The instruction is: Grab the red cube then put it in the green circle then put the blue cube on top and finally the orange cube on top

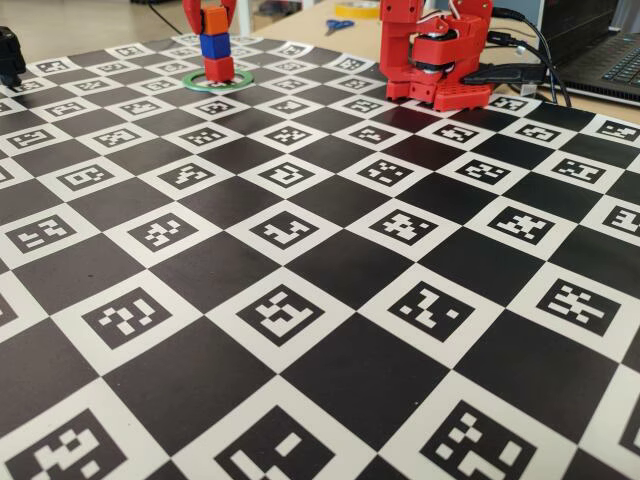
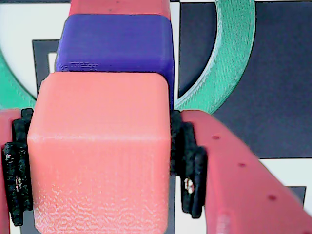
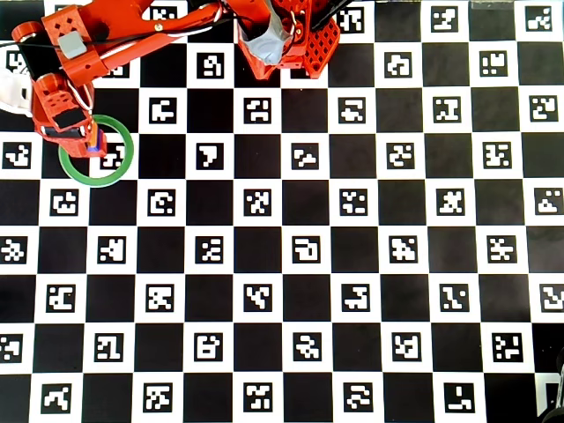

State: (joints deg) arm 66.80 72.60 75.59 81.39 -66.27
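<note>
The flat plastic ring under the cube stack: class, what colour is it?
Light green; the flat plastic ring shows best in the wrist view.

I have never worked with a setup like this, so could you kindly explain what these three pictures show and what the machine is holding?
The red machine is a small robot arm bolted at the edge of a checkered board printed with black-and-white code markers. One picture comes from a fixed camera low at the board's near side, one from a camera riding on the arm's wrist, and one looks straight down from above.

At the far corner lies a flat green circle. Inside it stands a stack: the red cube at the bottom, the blue cube on it, and the orange cube on top.

The arm's tool, a two-finger clamp, is closed on the orange cube, with its black pads pressing both sides in the wrist view.
</note>
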